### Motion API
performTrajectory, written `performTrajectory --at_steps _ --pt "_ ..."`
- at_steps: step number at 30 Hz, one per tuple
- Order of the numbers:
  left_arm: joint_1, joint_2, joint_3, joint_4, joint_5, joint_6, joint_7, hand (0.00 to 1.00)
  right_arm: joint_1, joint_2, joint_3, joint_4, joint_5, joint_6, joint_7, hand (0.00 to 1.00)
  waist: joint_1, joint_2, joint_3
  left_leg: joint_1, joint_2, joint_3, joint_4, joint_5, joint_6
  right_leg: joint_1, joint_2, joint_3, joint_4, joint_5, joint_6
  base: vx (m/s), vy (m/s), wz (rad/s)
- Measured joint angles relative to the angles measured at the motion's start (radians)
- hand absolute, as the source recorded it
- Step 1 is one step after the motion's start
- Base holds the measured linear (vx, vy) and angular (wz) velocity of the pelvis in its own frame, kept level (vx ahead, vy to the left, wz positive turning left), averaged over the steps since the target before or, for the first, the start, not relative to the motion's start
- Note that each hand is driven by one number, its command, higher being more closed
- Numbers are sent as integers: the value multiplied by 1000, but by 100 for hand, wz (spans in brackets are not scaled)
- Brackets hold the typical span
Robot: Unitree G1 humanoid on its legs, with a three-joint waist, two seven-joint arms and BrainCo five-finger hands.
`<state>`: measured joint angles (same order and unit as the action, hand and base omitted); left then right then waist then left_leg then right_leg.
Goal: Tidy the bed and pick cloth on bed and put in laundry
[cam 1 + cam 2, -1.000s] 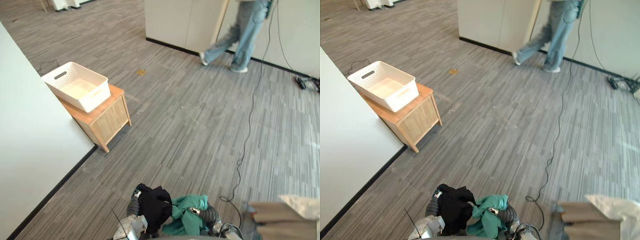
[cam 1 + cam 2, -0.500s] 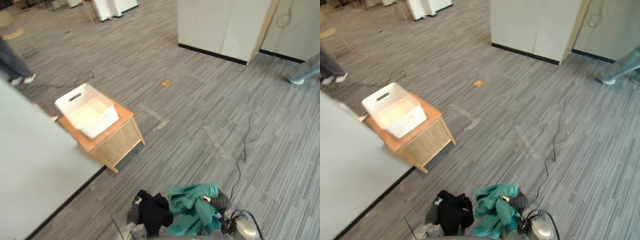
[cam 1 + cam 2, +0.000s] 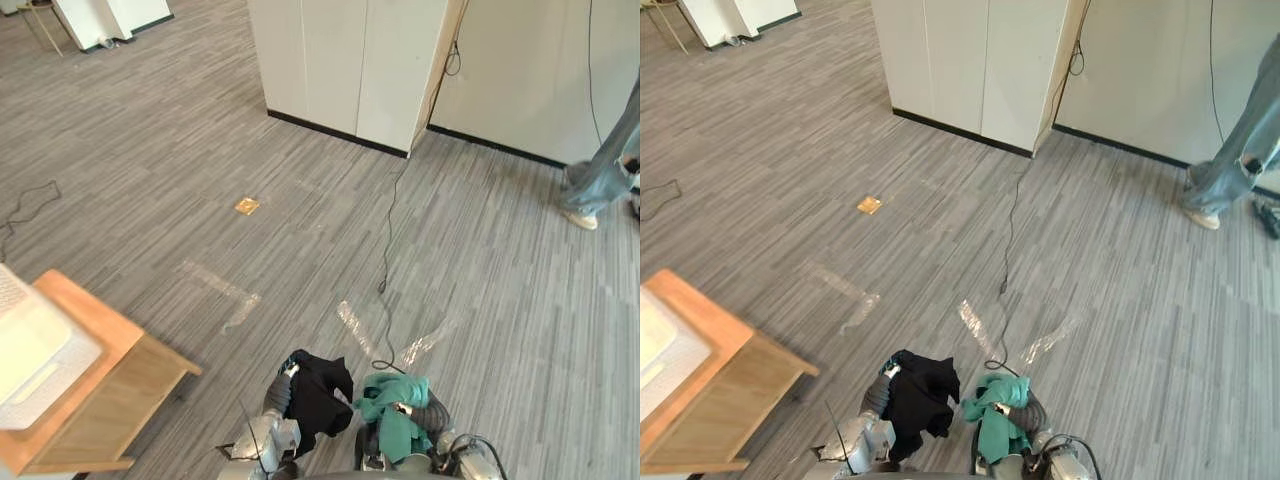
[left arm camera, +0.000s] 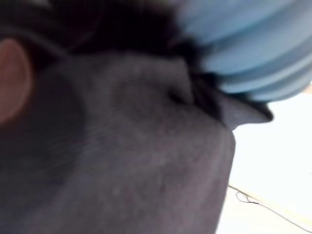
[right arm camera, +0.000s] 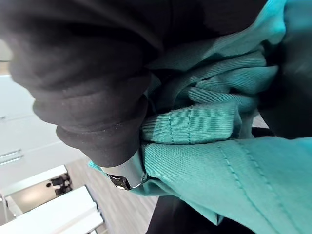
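Camera swung; wooden side table (image 3: 88, 312) with white plastic basket (image 3: 35, 365) sat at 8 o'clock on grey striped carpet (image 3: 200, 150). Right hand (image 3: 412, 409) clamped teal cloth (image 3: 392, 427) at 6; left hand (image 3: 274, 397) under black cloth (image 3: 320, 392), grip untellable. Person (image 3: 600, 170) at 2.

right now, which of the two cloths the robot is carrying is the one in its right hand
The crumpled teal cloth, gripped in the right hand. The other one, the black cloth, drapes over the left hand beside it.

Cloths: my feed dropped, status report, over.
Right robot hand shut on teal cloth. Black cloth over left robot hand. Basket on table, left, not yet reached. Person far right.
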<state>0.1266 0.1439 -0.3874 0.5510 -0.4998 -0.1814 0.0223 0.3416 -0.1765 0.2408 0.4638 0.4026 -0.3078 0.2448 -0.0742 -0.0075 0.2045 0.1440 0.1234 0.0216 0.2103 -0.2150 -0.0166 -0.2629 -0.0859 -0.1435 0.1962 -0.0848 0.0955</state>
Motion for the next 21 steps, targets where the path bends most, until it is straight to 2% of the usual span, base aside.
performTrajectory --at_steps 1,2,3,4,5,7,8,9,10,11,12,13,14,15,16,18,19,20,21 --pt "-8 14 -1 -2 0 -1 0 100 18 13 -4 -12 -1 -3 3 100 -1 -25 -5 5 -7 -3 5 -25 -29 6 -29 40 -97 55 37 514 -454 75" --pt "-32 12 -1 23 -1 3 1 100 17 35 -15 -5 -4 2 13 100 3 -37 8 31 18 -27 15 -86 -61 6 -34 23 -68 259 2 473 -445 53" --pt "-52 -8 -5 48 -1 19 -2 100 -13 33 -40 0 -9 5 15 100 5 -6 27 30 20 -54 26 -85 -59 -20 -23 25 38 169 -27 439 -427 40" --pt "-46 -17 -7 47 -1 20 -5 100 -20 30 -46 -5 -9 4 16 100 3 8 31 30 8 -68 33 -63 -52 -23 -19 33 78 135 -45 363 -342 46" --pt "-15 -35 -5 46 -1 20 -8 100 -19 10 -45 -19 -10 4 19 100 2 45 22 37 28 -77 81 -41 -44 -4 -6 4 137 65 -65 294 -256 44" --pt "26 -50 -2 46 -1 21 -8 100 -25 -6 -34 -23 -19 7 18 100 12 77 10 14 47 -106 202 -3 -55 52 -2 -35 155 8 -78 374 -296 53" --pt "48 -55 0 45 -3 20 -6 100 -30 -13 -34 -21 -22 11 18 100 20 92 5 -28 57 -108 310 31 -81 82 -3 -54 161 -20 -83 436 -305 70" --pt "73 -70 10 44 -11 16 -3 100 -40 -30 -34 -18 -21 22 26 100 33 110 15 -131 90 -110 536 155 -152 156 11 -91 141 -54 -90 427 -255 66" --pt "83 -75 15 43 -12 15 -2 100 -47 -37 -34 -16 -21 29 32 100 37 123 19 -176 109 -105 638 184 -149 198 19 -110 115 -60 -94 354 -198 78" --pt "100 -83 30 37 -11 15 -1 100 -52 -43 -36 -15 -27 39 46 100 38 133 25 -249 128 -85 782 167 -118 260 28 -141 80 -70 -95 348 -175 87" --pt "122 -85 51 11 -12 12 5 100 -51 -42 -35 -14 -42 45 67 100 47 127 29 -335 130 -30 884 122 -57 345 26 -186 23 -78 -94 301 -178 96" --pt "123 -84 63 -10 -19 9 3 100 -50 -40 -36 -14 -52 45 82 100 63 117 34 -377 114 39 859 104 -29 409 21 -216 -28 -79 -93 290 -168 75" --pt "124 -85 69 -17 -22 8 2 100 -51 -39 -35 -14 -58 45 90 100 72 110 33 -394 101 80 816 100 -23 435 15 -232 -50 -78 -91 338 -144 60" --pt "129 -86 77 -32 -45 5 3 100 -51 -31 -34 -14 -62 44 104 100 92 93 33 -413 70 190 649 99 -21 482 6 -279 -99 -69 -87 244 -78 53" --pt "136 -87 79 -37 -53 1 4 100 -50 -28 -33 -15 -64 44 108 100 94 86 30 -407 58 251 551 99 -21 500 3 -308 -116 -62 -74 329 -85 84" --pt "149 -103 89 -55 -59 1 7 100 -36 -29 -26 -18 -69 48 103 100 91 64 22 -373 -8 487 181 117 2 575 1 -421 -157 -76 -38 394 -83 117" --pt "151 -106 90 -56 -59 5 7 100 -30 -31 -26 -20 -67 51 96 100 89 61 21 -363 -26 537 112 131 28 593 0 -447 -157 -86 -23 511 -84 130" --pt "153 -112 90 -60 -60 18 7 100 -17 -33 -27 -20 -58 57 80 100 90 56 19 -337 -52 609 18 159 73 629 -1 -491 -154 -106 9 419 -41 115" --pt "158 -117 92 -71 -60 26 4 100 -9 -40 -26 -20 -54 66 56 100 96 54 7 -308 -76 648 -57 199 139 663 2 -520 -143 -138 45 497 -39 101"
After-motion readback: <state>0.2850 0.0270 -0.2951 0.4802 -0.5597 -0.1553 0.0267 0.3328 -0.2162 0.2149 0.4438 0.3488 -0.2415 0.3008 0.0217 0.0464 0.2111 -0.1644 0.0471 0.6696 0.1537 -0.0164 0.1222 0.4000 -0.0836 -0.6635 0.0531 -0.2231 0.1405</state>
